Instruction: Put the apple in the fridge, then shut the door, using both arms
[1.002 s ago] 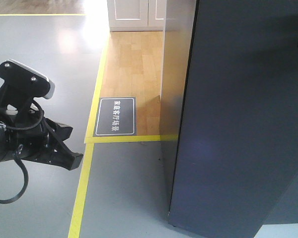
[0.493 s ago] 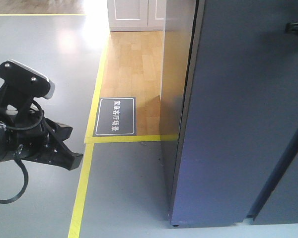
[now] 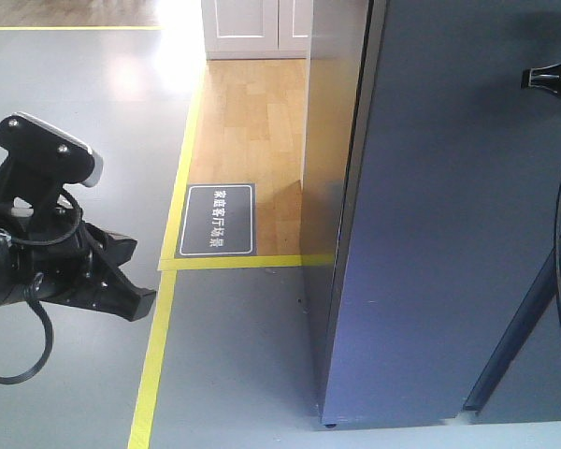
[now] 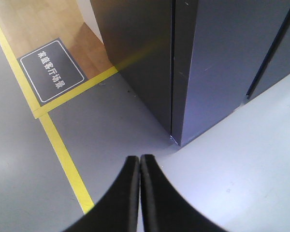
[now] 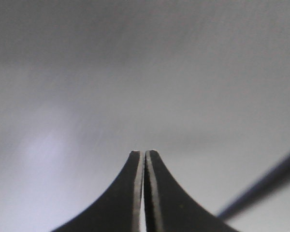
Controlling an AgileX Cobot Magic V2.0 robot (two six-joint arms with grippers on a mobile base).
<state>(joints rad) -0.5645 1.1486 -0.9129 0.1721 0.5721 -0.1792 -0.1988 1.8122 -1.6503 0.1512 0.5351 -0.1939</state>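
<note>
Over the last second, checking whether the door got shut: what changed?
The door swung toward the fridge and now looks nearly flush. The right gripper came further in from the right edge. The left gripper stayed put, fingers shut.

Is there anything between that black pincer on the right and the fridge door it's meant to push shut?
Nothing visible. The right gripper, jaws together, sits right up at the door's dark blue-grey outer face. The right wrist view shows only bare blurred panel ahead of its tips.
</note>
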